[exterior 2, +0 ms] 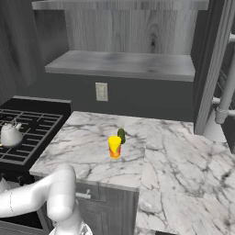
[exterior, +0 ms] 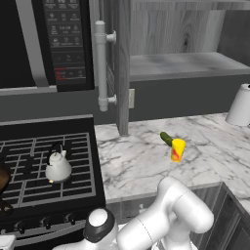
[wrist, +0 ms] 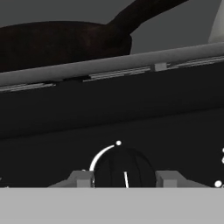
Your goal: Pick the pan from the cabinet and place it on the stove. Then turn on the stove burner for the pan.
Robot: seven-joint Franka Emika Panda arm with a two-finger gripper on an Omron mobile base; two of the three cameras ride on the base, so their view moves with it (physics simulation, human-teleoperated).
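At the stove front: claw, jaws partway in, flanking a dark burner knob; contact not confirmable. Pan sits on the grates above and behind that knob, handle running away rightward. White kettle right of pan.

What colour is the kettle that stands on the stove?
The kettle is white with a dark handle; the left base view shows it best, on the stove's black grates.

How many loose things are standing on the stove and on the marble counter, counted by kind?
Pan on the stove: 1
White kettle on the stove: 1
Yellow and red item on the counter: 1
Green vegetable: 1
Paper towel roll: 1
Total: 5
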